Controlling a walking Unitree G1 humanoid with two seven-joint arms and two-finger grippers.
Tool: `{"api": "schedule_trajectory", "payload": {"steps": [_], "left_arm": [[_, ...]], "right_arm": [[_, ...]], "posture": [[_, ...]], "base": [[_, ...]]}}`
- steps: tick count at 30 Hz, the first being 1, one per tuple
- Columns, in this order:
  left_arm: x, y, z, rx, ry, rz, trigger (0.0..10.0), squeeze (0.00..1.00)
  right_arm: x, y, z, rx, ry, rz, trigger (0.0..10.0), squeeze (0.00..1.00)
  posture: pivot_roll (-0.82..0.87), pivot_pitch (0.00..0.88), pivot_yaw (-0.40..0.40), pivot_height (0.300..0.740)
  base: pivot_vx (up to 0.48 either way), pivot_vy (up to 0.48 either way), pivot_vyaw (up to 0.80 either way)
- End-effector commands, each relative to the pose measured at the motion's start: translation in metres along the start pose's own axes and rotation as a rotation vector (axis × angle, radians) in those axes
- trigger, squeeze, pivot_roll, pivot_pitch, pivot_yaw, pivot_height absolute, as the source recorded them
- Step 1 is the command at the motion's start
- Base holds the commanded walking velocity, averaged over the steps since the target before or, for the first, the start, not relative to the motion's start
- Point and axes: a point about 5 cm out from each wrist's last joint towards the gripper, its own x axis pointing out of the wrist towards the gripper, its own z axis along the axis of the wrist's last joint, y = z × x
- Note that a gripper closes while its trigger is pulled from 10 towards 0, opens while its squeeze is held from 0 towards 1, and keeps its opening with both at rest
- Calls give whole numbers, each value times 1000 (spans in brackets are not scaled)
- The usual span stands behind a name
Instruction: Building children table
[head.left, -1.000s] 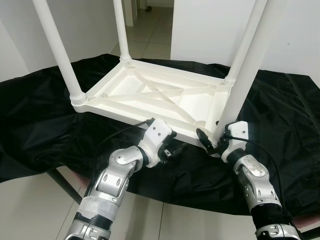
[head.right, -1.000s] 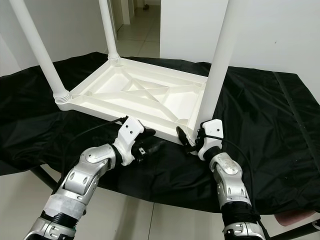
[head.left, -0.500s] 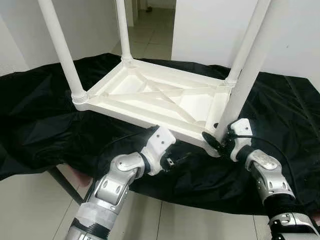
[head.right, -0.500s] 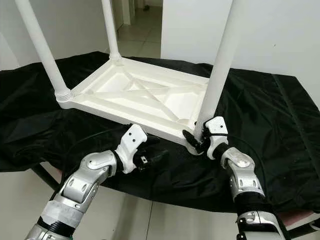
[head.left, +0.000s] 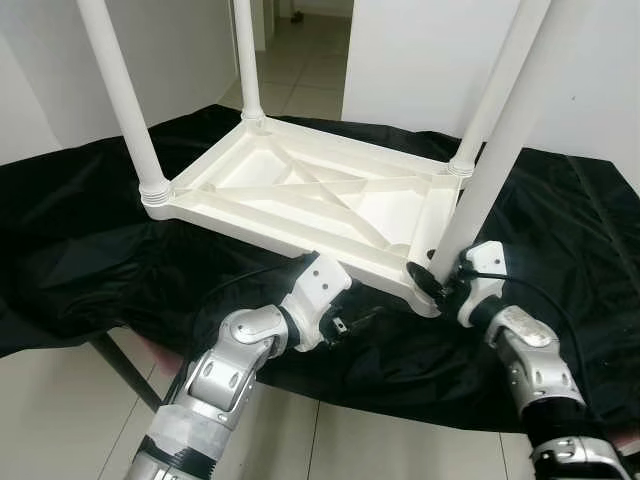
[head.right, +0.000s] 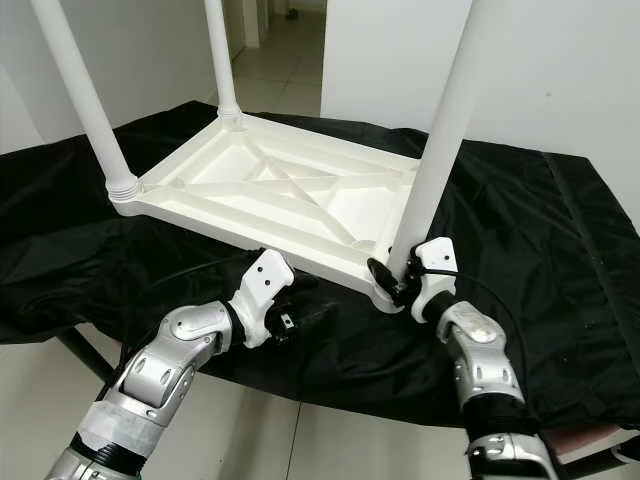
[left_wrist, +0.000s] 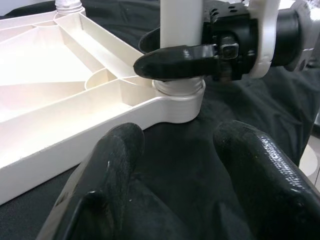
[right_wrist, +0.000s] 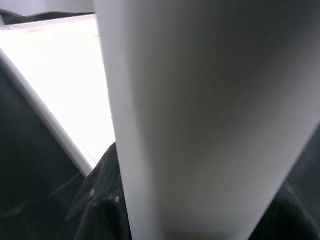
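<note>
— Since the earlier frame, what has moved?

— Little: the right gripper (head.right: 392, 280) has stayed clamped at the foot of the nearest white plastic leg (head.right: 440, 150), and the left gripper (head.right: 318, 310) has stayed low on the black cloth (head.left: 90, 240).

— What surrounds the work?

— An upturned white plastic children's table (head.left: 320, 195) lies on the cloth-covered bench, its ribbed underside facing up. Four round legs rise from its corners. Beyond it are a tiled floor (head.left: 290, 80) and a white wall (head.right: 560, 70). The near rim of the table stands between the left gripper and the ribbed underside.

— And the leg relative to the right gripper?

— Its black fingers (left_wrist: 175, 62) pinch the leg just above the ribbed socket (left_wrist: 180, 100) at the table's near right corner; in the right wrist view the leg (right_wrist: 210, 115) sits right against the camera.

— The left gripper?

— Spread apart, holding nothing, just beside that same corner, its fingertips (left_wrist: 122, 145) aimed at the socket but not touching it.
</note>
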Motion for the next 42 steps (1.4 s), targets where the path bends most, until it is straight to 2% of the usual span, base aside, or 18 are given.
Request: {"api": "schedule_trajectory", "payload": {"steps": [1, 6, 7, 8, 10, 11, 13, 16, 24, 25, 26, 27, 33, 37, 38, 39, 40, 42], "left_arm": [[0, -3, -2, -7, 5, -15, 10000, 0], [0, -4, -2, -5, 7, -14, 10000, 0], [0, -4, -2, -5, 5, -19, 10000, 0], [0, -4, -2, -5, 5, -19, 10000, 0], [2, -5, -1, -4, 3, -29, 10000, 0], [2, -5, -1, -4, 3, -29, 10000, 0], [3, -5, -1, -7, 3, -35, 10000, 0], [3, -5, -1, -12, 3, -40, 10000, 0], [4, -6, -1, -11, 2, -37, 10000, 0], [4, -5, -1, -11, 0, -32, 10000, 0], [4, -5, -1, -11, 0, -32, 10000, 0], [4, -5, -1, -13, -1, -28, 10000, 0], [3, -5, -1, -13, -3, -23, 10000, 0], [3, -4, 0, -14, -7, -15, 10000, 0], [4, -4, 0, -13, -8, -14, 10000, 0], [4, -4, 0, -13, -8, -14, 10000, 0], [4, -4, 0, -13, -10, -14, 10000, 0], [4, -4, 1, -12, -10, -15, 10000, 0]], "right_arm": [[-5, 3, -9, 26, 34, -150, 10000, 0], [-7, 13, -10, 85, 34, -240, 10000, 0], [-7, 18, -9, 132, 30, -334, 10000, 0], [-7, 18, -9, 132, 30, -334, 10000, 0], [-11, 36, -7, 204, 43, -566, 10000, 0], [-11, 36, -7, 204, 43, -566, 10000, 0], [-10, 53, -3, 226, 58, -655, 10000, 0], [-6, 65, -1, 229, 62, -648, 10000, 0], [-6, 66, 3, 212, 40, -586, 10000, 0], [-5, 65, 4, 219, 28, -546, 10000, 588], [-5, 65, 4, 219, 28, -546, 10000, 588], [-5, 64, 6, 234, 15, -508, 10000, 1000], [-9, 54, 11, 234, -4, -406, 10000, 1000], [-13, 41, 13, 115, 14, -234, 10000, 1000], [-15, 35, 13, 60, 23, -169, 10000, 588], [-15, 35, 13, 60, 23, -169, 10000, 588], [-18, 29, 12, 10, 38, -93, 10000, 0], [-20, 21, 10, -16, 51, -34, 10000, 0]], "posture": [[-17, 0, -63, 740], [-19, 0, -61, 740], [-27, 0, -61, 740], [-27, 0, -61, 740], [-37, 0, -62, 740], [-37, 0, -62, 740], [-37, 0, -62, 740], [-37, 0, -62, 740], [-36, 0, -75, 740], [-35, 0, -76, 740], [-35, 0, -76, 740], [-33, 0, -79, 740], [-30, 0, -88, 740], [-27, 0, -90, 740], [-29, 0, -88, 740], [-29, 0, -88, 740], [-30, 0, -87, 740], [-31, 0, -84, 740]], "base": [[0, 0, 0], [0, 0, 0], [0, 0, 0], [0, 0, 0], [0, 0, 0], [0, 0, 0], [0, 0, 0], [0, 0, 0], [0, 0, 0], [0, 0, 0], [0, 0, 0], [0, 0, 0], [0, 0, 0], [0, 0, 0], [0, 0, 0], [0, 0, 0], [0, 0, 0], [0, 0, 0]]}}
